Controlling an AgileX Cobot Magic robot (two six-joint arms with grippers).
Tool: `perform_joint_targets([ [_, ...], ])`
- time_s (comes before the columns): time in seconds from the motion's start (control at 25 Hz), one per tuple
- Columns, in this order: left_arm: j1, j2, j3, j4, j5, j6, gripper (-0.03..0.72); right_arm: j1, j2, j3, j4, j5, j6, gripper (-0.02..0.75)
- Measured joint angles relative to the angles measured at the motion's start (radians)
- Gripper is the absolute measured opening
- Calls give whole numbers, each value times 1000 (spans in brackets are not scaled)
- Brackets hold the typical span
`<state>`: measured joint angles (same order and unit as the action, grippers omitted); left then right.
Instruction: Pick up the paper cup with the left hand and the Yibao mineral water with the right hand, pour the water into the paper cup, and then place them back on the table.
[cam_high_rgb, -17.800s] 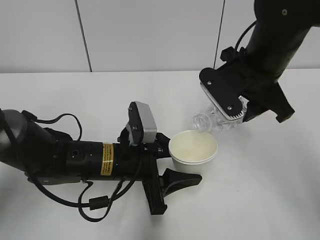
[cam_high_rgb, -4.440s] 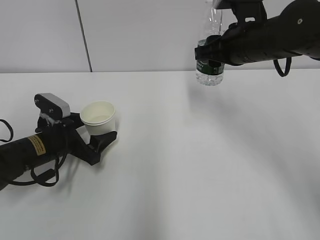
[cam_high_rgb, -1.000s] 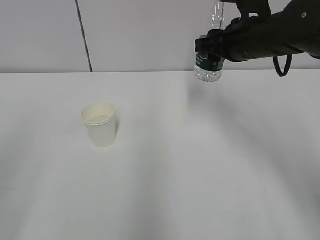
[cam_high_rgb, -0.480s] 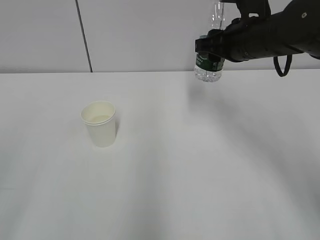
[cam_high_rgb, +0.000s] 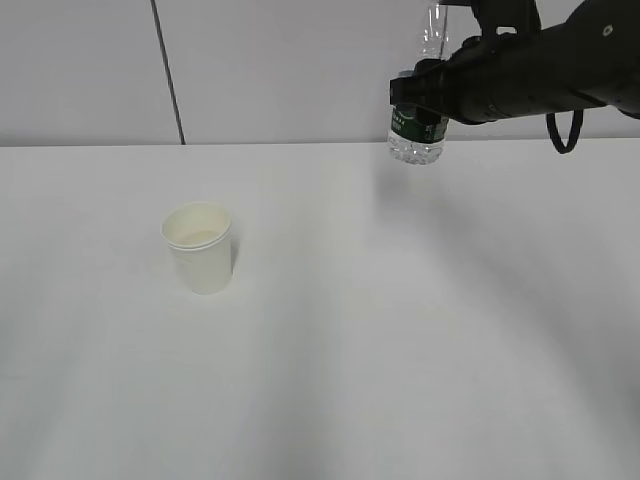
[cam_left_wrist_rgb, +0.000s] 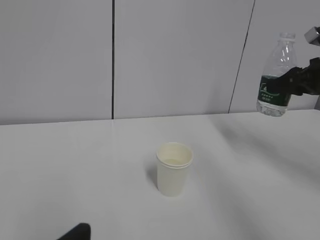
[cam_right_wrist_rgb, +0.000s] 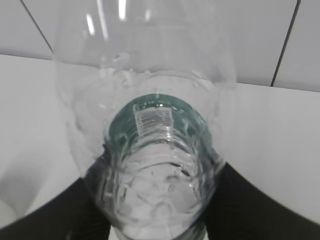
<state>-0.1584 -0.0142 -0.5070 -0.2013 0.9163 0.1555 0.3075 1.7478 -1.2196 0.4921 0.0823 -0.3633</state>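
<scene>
Exterior: paper cup (cam_high_rgb: 201, 247) stands upright on the table (cam_high_rgb: 400, 330), left of centre, nothing gripping it, so I judge the cup is already set down. My right hand (cam_high_rgb: 432, 95) holds the Yibao mineral water (cam_high_rgb: 418, 118) upright and high over the far edge, pincer clamped around the label band; bottle not yet placed. Left arm not in this view.

Left wrist: cup (cam_left_wrist_rgb: 174, 168) sits mid-table, well apart from my left pincer; only a dark tip (cam_left_wrist_rgb: 76, 233) shows at the bottom edge, so I cannot tell its spread. Bottle (cam_left_wrist_rgb: 276, 84) hangs at far right.

Right wrist: bottle (cam_right_wrist_rgb: 150, 150) fills the frame, black fingers (cam_right_wrist_rgb: 55, 220) pressed on both sides, a little water in the base.
</scene>
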Motion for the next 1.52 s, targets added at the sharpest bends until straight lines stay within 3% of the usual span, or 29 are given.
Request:
perform_joint_targets([
  [0.4,0,0,-44,135,168,-81,540,0,0,0,0,0,-21,392],
  [1.04,0,-3,-17,150,198,-99,522,0,0,6,0,0,-63,392],
  [1.52,0,-3,-17,150,198,-99,501,4,-1,161,8,-168,-61,392],
])
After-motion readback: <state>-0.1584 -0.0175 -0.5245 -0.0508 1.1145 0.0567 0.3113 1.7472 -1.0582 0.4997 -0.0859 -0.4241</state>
